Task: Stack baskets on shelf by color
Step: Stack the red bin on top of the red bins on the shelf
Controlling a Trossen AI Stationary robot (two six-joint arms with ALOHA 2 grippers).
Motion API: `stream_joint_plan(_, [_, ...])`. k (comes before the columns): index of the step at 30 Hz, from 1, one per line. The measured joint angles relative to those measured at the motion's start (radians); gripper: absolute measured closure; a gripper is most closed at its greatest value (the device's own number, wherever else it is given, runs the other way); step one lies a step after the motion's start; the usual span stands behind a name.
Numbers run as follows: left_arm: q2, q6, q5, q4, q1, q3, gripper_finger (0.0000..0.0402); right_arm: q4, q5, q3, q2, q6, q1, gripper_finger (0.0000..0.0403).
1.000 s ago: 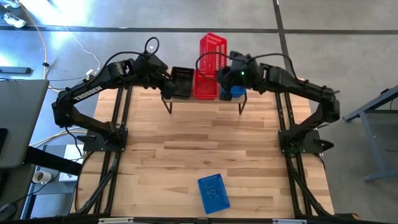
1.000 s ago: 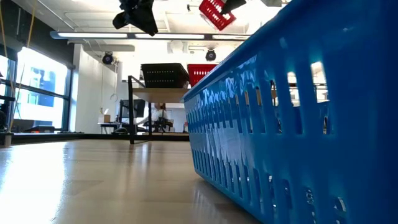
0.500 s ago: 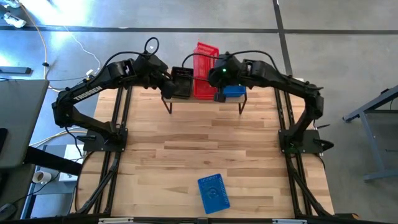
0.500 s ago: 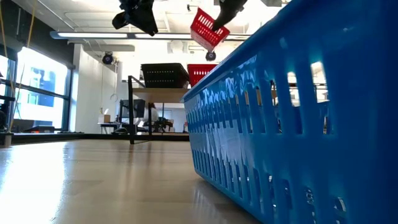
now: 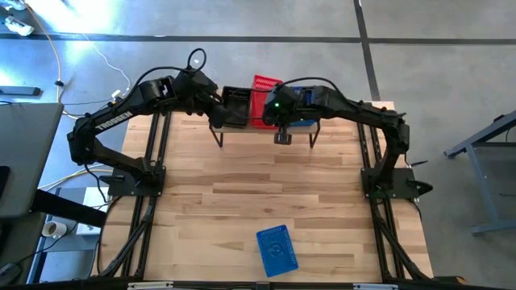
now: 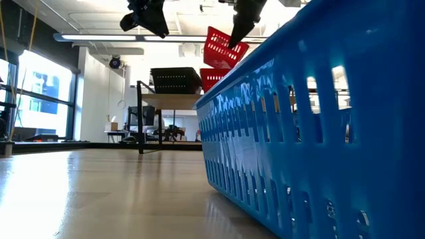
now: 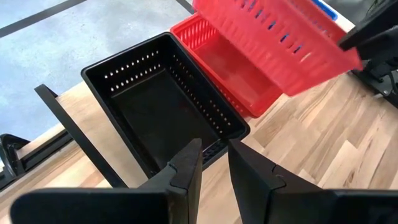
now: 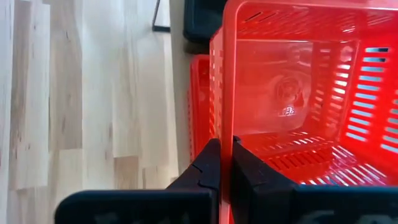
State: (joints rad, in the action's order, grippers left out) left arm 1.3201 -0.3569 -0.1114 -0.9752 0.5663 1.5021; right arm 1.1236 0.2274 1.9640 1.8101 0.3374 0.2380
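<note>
Left gripper (image 5: 216,113) above the left end of the shelf (image 5: 266,127), over the black basket (image 5: 235,105); fingers (image 7: 186,167) slightly apart, holding nothing. Black basket upright on the shelf top, opening upward, just beside the red basket (image 7: 227,65) in the middle of the shelf. Shelf at the far edge of the desk (image 5: 242,193), light plank on thin black legs.

Second red basket (image 6: 224,48) in the air, tilted, directly above the red one on the shelf and not touching it. Right gripper (image 5: 276,109) reaching in from the right, fingers (image 8: 214,163) pressed together on the rim of that raised red basket.

Blue basket (image 5: 301,119) on the right end of the shelf, largely hidden under the right arm.

Another blue basket (image 5: 276,250) alone on the near part of the desk, well apart from the shelf, open side up as far as can be told; fills the right half of the low view.
</note>
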Motion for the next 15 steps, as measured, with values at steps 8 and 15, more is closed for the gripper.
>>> stream_joint_plan(8, [0.0,0.0,0.029,0.0,0.0,0.0,0.033,0.018,0.023,-0.001,0.031,-0.017,0.003,0.0403])
stream_joint_plan(15, [0.0,0.001,0.033,0.0,0.0,0.0,0.033,0.032,0.017,-0.001,0.051,-0.023,0.004,0.0403])
